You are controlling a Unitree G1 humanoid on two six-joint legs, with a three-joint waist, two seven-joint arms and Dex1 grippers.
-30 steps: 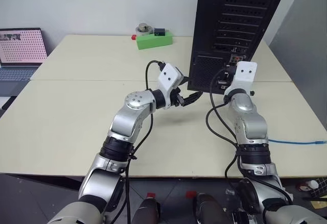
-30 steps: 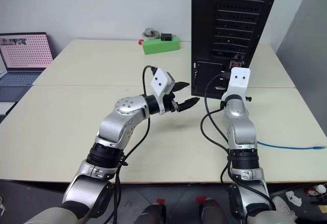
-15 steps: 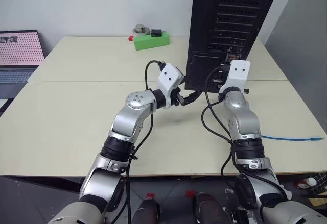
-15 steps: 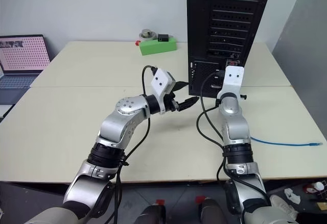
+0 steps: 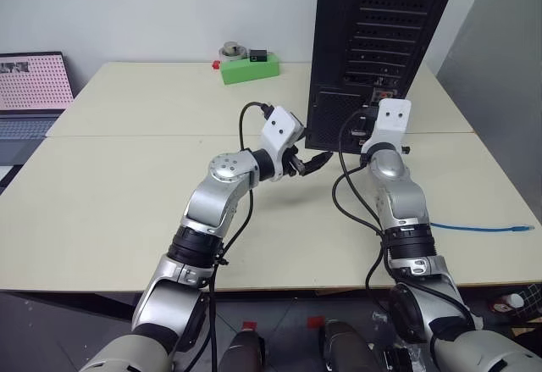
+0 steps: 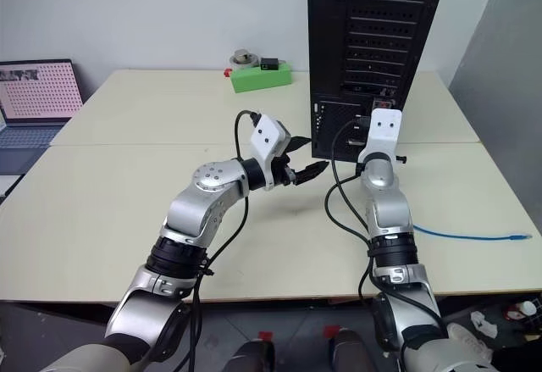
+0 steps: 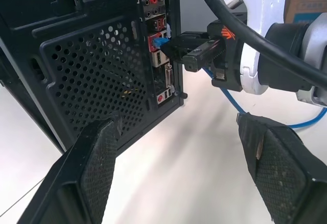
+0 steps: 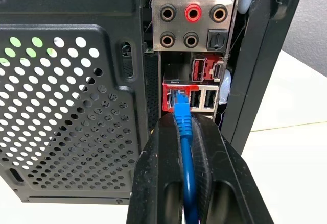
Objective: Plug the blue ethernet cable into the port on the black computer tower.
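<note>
- Open tabletop is being left between the left gripper's spread jaws.
- Ahead of the right gripper's jaws, passage is being blocked by the black computer tower.

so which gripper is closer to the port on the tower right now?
Right. The right gripper is shut on the blue ethernet cable, its plug tip at the port. The left gripper hangs open off to the left of the black computer tower, holding nothing.

A green box and laptop sit on the table.
</note>
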